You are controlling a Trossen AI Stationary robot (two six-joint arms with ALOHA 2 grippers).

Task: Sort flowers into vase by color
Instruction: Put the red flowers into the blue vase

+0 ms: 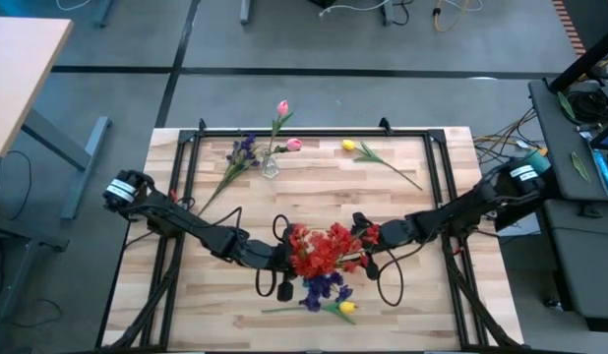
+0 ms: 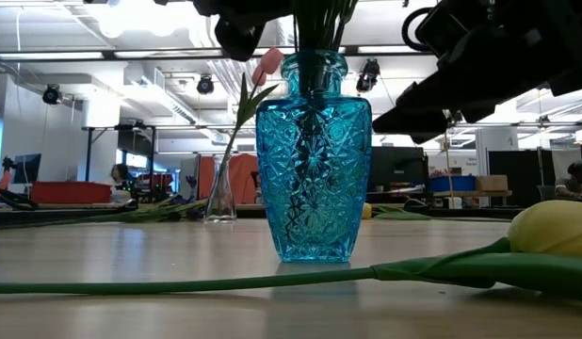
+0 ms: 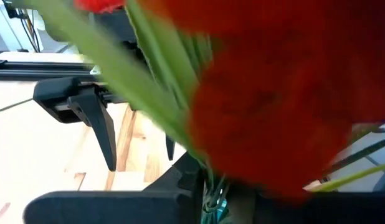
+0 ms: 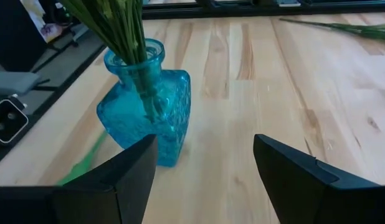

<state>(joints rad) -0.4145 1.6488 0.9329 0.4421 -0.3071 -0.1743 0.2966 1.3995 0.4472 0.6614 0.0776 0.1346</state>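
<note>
From above, the left hand (image 1: 284, 258) and the right hand (image 1: 368, 241) meet over the middle of the counter (image 1: 422, 211), a little toward its near edge. A bunch of red flowers (image 1: 324, 251) stands between them and hides what holds it. Just nearer the near edge lie a purple cluster (image 1: 324, 288) and a yellow tulip (image 1: 346, 308), touching each other. Along the far edge a second purple cluster (image 1: 243, 147) lies beside a small clear vase (image 1: 270, 165) holding a pink tulip (image 1: 282, 106). Another pink tulip (image 1: 293, 145) and another yellow tulip (image 1: 349, 146) lie close by.

From counter height, a blue glass vase (image 2: 315, 155) stands upright in the middle with green stems (image 2: 315, 28) in its neck. Dark arm parts hang above it on both sides. The small clear vase stands farther back toward the far edge. The yellow tulip lies in front, its stem stretched along the near edge past the blue vase's foot.

The left wrist view is almost filled by the red flowers and their stems, pressed close to the camera. The left hand is nearly closed, but I cannot tell whether it has hold of anything.

The right wrist view shows the right hand spread wide with nothing between its fingers (image 4: 127, 174). The blue glass vase stands just beyond one of them, apart from it, with the stems upright in its mouth.
</note>
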